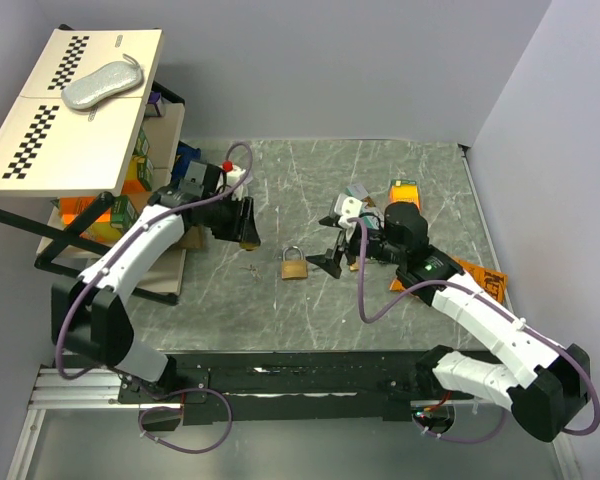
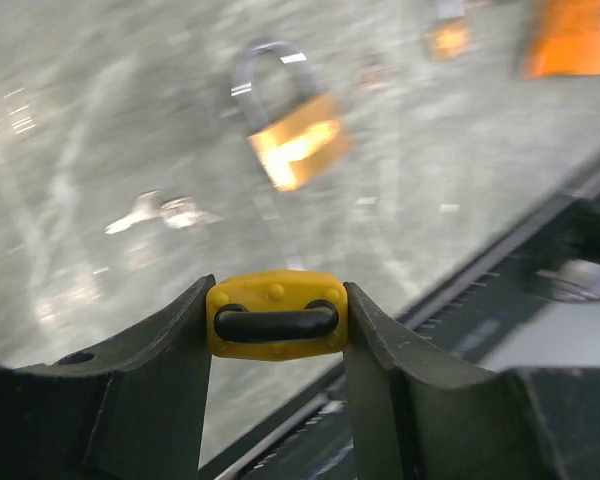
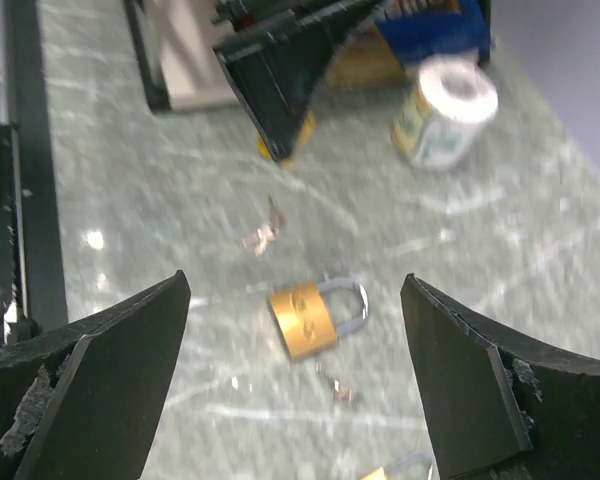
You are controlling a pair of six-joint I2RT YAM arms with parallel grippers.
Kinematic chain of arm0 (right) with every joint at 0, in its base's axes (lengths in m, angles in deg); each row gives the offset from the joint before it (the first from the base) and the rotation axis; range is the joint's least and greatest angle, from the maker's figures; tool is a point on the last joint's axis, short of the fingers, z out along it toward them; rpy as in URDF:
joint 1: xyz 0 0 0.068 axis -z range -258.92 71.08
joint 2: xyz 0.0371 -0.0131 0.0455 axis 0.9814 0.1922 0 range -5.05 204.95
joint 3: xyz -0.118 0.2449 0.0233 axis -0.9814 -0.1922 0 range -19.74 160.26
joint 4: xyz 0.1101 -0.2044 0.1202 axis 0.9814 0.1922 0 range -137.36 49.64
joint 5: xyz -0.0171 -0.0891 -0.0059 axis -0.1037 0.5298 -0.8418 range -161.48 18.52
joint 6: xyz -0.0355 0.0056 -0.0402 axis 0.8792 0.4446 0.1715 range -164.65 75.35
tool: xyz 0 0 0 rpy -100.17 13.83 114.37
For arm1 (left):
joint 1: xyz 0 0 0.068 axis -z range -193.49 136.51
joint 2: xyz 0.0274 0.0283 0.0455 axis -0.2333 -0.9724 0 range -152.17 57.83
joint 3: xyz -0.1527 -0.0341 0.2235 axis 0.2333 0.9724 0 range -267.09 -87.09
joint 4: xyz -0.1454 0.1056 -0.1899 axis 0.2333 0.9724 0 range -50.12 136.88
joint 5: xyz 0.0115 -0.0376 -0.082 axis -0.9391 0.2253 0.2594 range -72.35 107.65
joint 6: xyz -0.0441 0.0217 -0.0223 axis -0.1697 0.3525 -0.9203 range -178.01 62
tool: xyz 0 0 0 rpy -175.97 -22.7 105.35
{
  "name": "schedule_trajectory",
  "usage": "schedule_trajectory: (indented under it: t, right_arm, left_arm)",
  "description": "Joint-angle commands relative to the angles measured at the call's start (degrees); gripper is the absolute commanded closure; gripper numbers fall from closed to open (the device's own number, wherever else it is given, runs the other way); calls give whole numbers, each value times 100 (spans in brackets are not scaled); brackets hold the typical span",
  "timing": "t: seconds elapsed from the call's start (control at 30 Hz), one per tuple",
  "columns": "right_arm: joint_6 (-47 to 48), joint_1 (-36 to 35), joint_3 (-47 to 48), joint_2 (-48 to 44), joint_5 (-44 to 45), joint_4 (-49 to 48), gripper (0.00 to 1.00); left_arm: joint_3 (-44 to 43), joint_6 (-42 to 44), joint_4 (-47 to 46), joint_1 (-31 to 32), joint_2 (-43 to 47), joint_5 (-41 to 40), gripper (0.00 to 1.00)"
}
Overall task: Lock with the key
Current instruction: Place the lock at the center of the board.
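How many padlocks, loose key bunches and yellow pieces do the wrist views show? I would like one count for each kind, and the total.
Padlocks: 2, the second cut by the picture's bottom edge.
Key bunches, blurred: 2, the other near the whole padlock.
Yellow piece between the left fingers: 1.
Total: 5.

- Padlock (image 1: 294, 268): brass body and silver shackle, lying flat on the table (image 1: 410, 190). The shackle points toward the far edge and looks seated.
- Keys (image 1: 250, 268): a small pale metal bunch, lying flat near the padlock's left, apart from it.
- Yellow piece (image 2: 277, 300): pinched in the left gripper (image 2: 277, 318); too blurred to identify.
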Motion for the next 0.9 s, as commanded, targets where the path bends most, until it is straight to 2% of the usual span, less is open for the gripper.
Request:
schedule_trajectory:
  t: [0.0,0.23,0.47,0.87]
  right_arm:
    - [-58,278,-115,-198,264,326,5]
    - [-156,464,-274,-295,326,335,1]
    - [-129,508,-327,-356,370,397,1]
    - [-94,525,-379,-339,379,397,1]
  left_arm:
    - [-126,396,234,-150,-348,-1038,99]
    - [-275,616,497,-563,-1262,-1935,99]
    - [-82,696,551,-599,-1825,-1971,99]
    - [305,581,489,-590,-2133,-2103,97]
